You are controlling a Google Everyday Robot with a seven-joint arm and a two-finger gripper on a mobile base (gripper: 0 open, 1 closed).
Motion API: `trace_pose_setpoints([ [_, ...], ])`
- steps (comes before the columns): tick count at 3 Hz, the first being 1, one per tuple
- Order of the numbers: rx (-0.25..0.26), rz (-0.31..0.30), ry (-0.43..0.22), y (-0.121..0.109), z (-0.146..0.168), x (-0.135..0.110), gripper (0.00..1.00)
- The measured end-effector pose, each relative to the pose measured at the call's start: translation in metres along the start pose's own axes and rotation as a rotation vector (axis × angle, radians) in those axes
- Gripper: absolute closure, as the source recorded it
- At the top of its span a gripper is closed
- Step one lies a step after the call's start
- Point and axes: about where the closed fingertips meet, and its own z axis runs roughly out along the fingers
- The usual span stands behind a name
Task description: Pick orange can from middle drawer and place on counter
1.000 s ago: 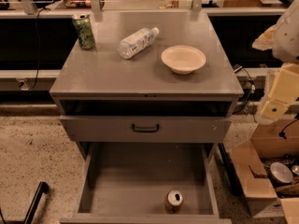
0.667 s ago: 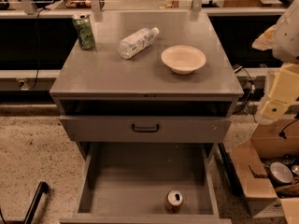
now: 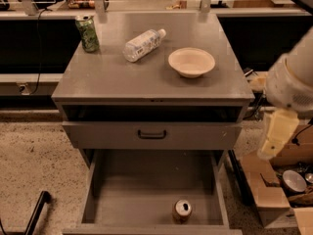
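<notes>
orange can (image 3: 182, 210) upright, middle drawer (image 3: 146, 185) front | hand (image 3: 277, 133) right of counter (image 3: 146, 80)

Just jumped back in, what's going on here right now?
The orange can stands upright near the front of the open middle drawer, and nothing is touching it. The gripper hangs to the right of the cabinet, well away from the can. The counter holds a green can, a bottle on its side and a bowl. The pick has not started.

The robot's bulky white arm (image 3: 292, 82) fills the right edge of the view, bent at a rounded joint, and its pale cream claw (image 3: 277, 133) hangs below it, pointing downward, free in the air.
</notes>
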Motion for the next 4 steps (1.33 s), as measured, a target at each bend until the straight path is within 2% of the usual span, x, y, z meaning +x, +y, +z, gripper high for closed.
trace_pose_setpoints([
  [1,-0.017,0.029,-0.046,0.031,0.065,0.037,0.0],
  [2,0.047,0.067,-0.118,0.039,0.103,0.063,0.0],
  [3,0.134,0.075,-0.129,0.02,0.099,0.065,0.0],
  [4,0.086,0.051,-0.185,0.025,0.119,0.055,0.0],
])
